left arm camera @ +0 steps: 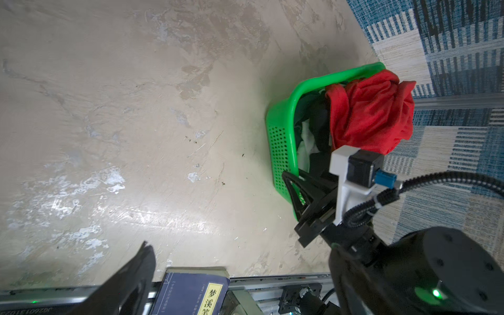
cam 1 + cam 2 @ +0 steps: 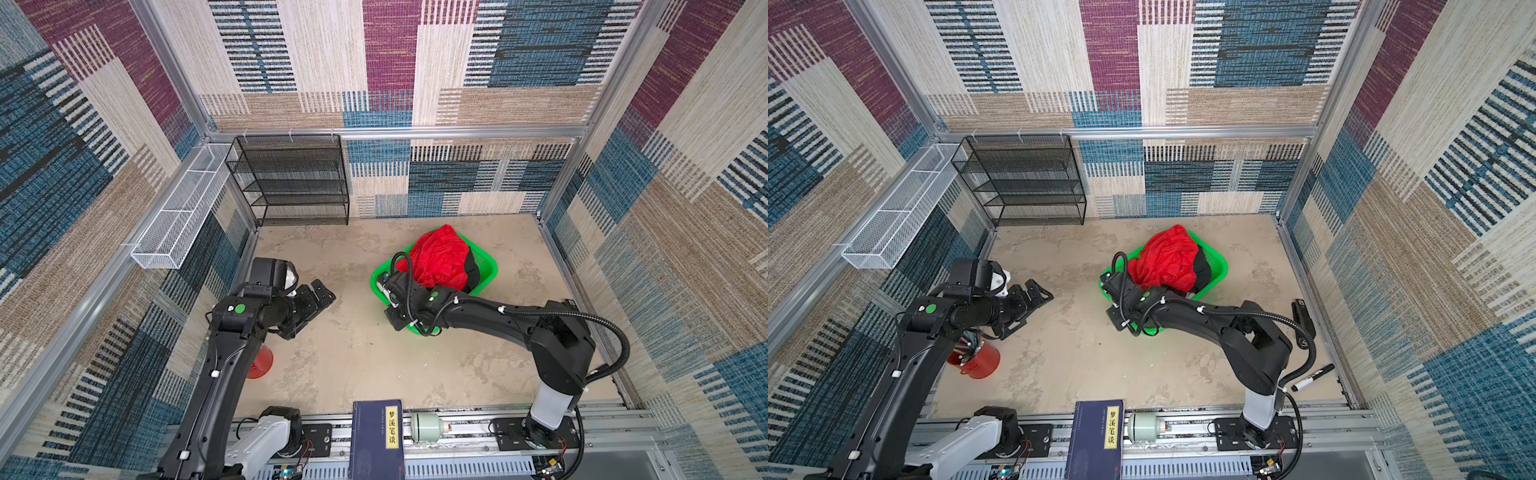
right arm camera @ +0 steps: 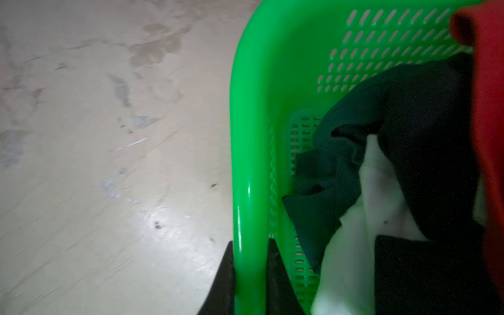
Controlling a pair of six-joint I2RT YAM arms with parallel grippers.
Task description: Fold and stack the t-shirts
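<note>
A bright red t-shirt (image 2: 436, 259) (image 2: 1169, 259) (image 1: 371, 114) lies bunched on top of black t-shirts (image 3: 425, 136) (image 1: 319, 120) with some white cloth (image 3: 354, 259), all inside a green mesh basket (image 2: 488, 266) (image 2: 1221, 266) (image 1: 281, 152). My right gripper (image 3: 249, 242) (image 1: 294, 185) is shut on the basket's near rim (image 3: 251, 136), one finger outside the wall and one inside. My left gripper (image 2: 309, 311) (image 2: 1027, 309) hovers open and empty over the bare table, well to the left of the basket. Both of its fingers (image 1: 136, 278) show in the left wrist view.
A black mesh shelf (image 2: 291, 183) stands at the back left, with a white wire tray (image 2: 178, 216) on the left wall. A red cup (image 2: 976, 361) sits under the left arm. A blue book (image 2: 376, 436) and a pale cylinder (image 2: 428, 424) lie at the front edge. A marker (image 2: 1312, 376) lies front right.
</note>
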